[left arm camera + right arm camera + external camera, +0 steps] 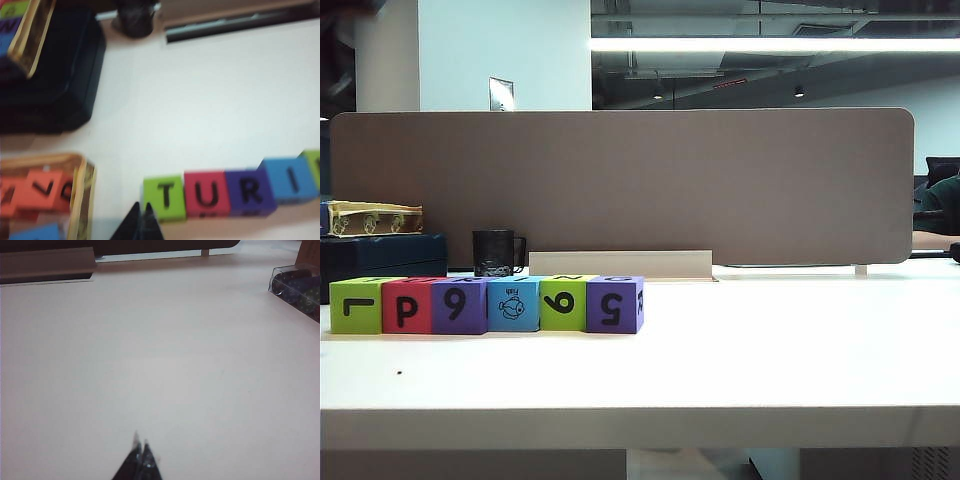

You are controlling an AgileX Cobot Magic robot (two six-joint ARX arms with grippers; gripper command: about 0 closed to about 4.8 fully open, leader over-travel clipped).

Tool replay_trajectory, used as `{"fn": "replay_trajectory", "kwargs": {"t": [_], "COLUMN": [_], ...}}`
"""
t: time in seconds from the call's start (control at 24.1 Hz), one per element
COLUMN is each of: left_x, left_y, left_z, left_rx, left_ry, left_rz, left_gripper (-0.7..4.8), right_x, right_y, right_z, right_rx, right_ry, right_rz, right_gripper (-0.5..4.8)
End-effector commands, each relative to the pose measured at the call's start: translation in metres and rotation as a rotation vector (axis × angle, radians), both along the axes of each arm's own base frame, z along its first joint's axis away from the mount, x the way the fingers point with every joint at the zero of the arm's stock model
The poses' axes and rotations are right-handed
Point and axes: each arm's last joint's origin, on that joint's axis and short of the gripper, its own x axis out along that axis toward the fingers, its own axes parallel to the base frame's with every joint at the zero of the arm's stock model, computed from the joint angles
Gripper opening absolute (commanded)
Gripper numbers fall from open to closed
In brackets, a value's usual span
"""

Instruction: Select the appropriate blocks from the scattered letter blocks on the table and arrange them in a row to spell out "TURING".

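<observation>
**A:** White and flat, the wide tabletop (770, 360) carries your six small matte letter blocks (487, 305) in one touching row. Take the black mug (497, 253) as your landmark: the row stands just in front of it, nearer the table's thick front edge.

**B:** What order do you read?

**A:** From the exterior view you see side faces only: lime green cube (355, 306), red cube (406, 306), purple cube (459, 306), blue cube with the fish drawing (513, 305), second lime green cube (562, 302), second purple cube (613, 305). In the left wrist view the top faces read T on green (164, 196), U on red (206, 193), R on purple (250, 192), I on blue (290, 180); the rest runs out of frame.

**B:** And your grippers?

**A:** Your left gripper (140, 220) hangs above the table just beside the green T block, its black fingertips pressed together, holding nothing. Your right gripper (140, 455) hangs over bare tabletop, well away from the mug and the row, fingertips likewise together and empty.

**B:** Anything else near the mug?

**A:** A dark blue case (380, 262) sits just beside it, and the grey-brown divider panel (620, 185) stands behind it.
</observation>
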Motion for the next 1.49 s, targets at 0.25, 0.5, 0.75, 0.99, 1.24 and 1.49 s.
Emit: {"fn": "replay_trajectory", "kwargs": {"t": [0.25,0.5,0.75,0.99,1.24,1.49], "left_x": [-0.07,-0.114,-0.127,-0.13,-0.131,-0.13], "left_y": [0.025,0.028,0.028,0.028,0.028,0.026], "left_z": [-0.087,-0.152,-0.178,-0.174,-0.168,-0.142], "left_rx": [-0.002,-0.028,-0.124,-0.13,-0.171,-0.223], "left_ry": [-0.017,-0.104,-0.21,-0.271,-0.334,-0.603], "left_rz": [0.108,0.133,0.165,0.159,0.166,0.103], "left_gripper": [-0.05,-0.05,-0.05,-0.05,-0.05,-0.05], "right_x": [0.0,0.0,0.0,0.0,0.0,0.0], "right_y": [0.0,0.0,0.0,0.0,0.0,0.0], "right_z": [-0.001,-0.001,-0.001,-0.001,-0.001,-0.001], "right_rx": [-0.003,-0.003,-0.003,-0.003,-0.003,-0.003], "right_ry": [-0.001,-0.001,-0.002,-0.003,-0.002,-0.002], "right_rz": [0.001,0.001,0.001,0.001,0.001,0.001], "right_gripper": [-0.01,-0.01,-0.01,-0.01,-0.01,-0.01]}}
